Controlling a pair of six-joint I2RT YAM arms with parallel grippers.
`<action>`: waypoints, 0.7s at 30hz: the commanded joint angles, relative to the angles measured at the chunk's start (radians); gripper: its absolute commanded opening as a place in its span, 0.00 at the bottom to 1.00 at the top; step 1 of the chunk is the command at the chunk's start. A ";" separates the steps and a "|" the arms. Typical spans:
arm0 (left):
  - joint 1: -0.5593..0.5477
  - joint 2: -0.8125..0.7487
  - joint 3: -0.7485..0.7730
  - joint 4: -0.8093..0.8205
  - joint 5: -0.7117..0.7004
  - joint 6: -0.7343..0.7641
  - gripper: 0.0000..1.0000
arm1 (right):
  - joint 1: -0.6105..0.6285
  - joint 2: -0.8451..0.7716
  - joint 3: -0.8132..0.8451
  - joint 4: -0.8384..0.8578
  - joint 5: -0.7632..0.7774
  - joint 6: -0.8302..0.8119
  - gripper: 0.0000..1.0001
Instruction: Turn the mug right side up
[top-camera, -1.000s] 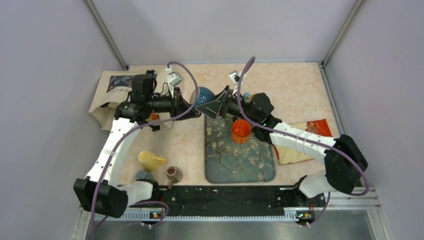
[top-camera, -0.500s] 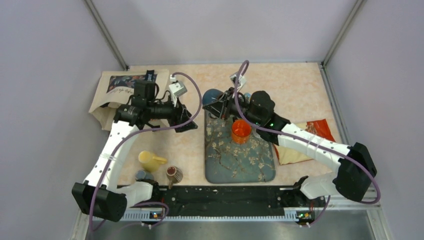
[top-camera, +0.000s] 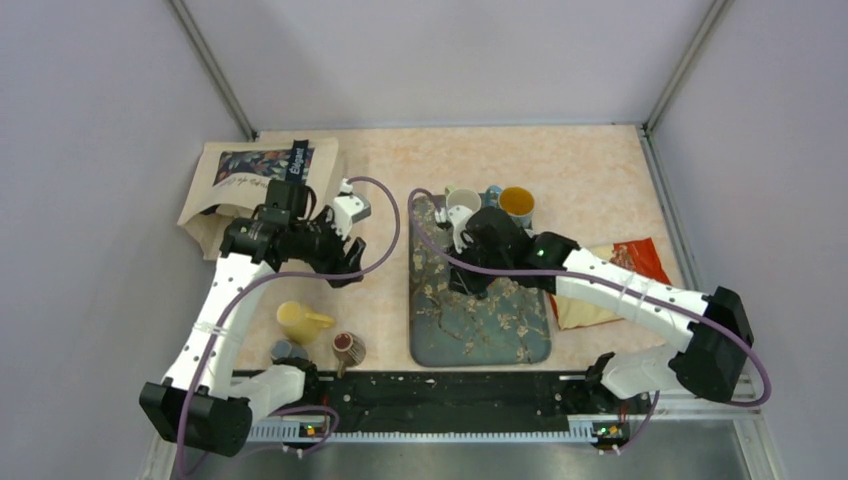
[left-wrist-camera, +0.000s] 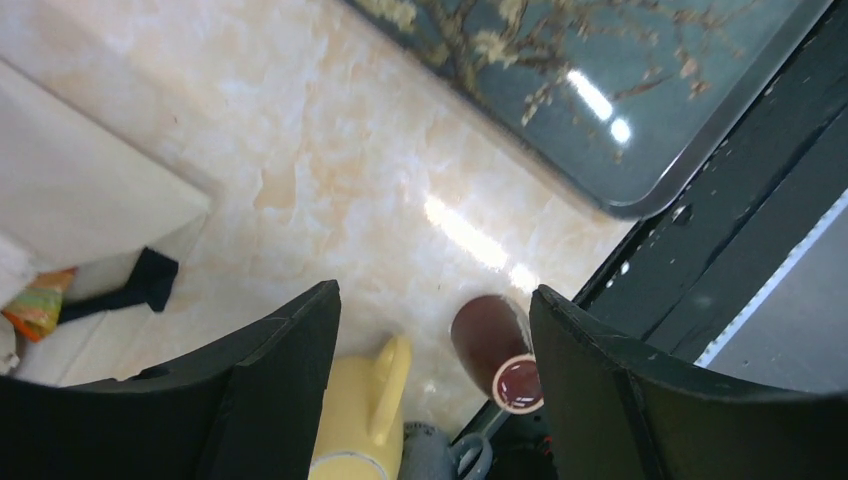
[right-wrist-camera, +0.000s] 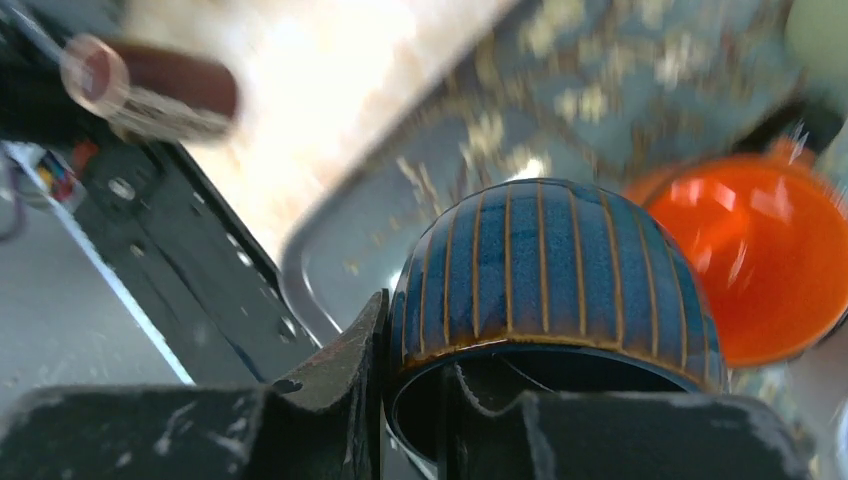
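Blue mug (right-wrist-camera: 545, 265) in right gripper (right-wrist-camera: 412, 365)

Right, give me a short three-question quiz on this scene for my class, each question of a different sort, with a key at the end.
1. True or false: the left gripper is shut on the blue striped mug.
2. In the right wrist view, which colour is the cup just beside the mug? A green, B orange, C white.
3. Fill the gap: the right gripper pinches the mug's ____, one finger inside and one outside.
Key: 1 false, it is open and empty. 2 B, the orange cup. 3 wall.
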 joint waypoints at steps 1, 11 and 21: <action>0.003 0.011 -0.065 -0.046 -0.097 0.063 0.74 | 0.008 -0.069 -0.105 -0.195 0.104 0.114 0.00; -0.025 0.024 -0.130 -0.167 -0.089 0.169 0.72 | 0.008 -0.072 -0.322 -0.220 0.235 0.265 0.00; -0.173 0.016 -0.213 -0.225 -0.173 0.256 0.74 | -0.050 -0.046 -0.384 -0.143 0.176 0.240 0.12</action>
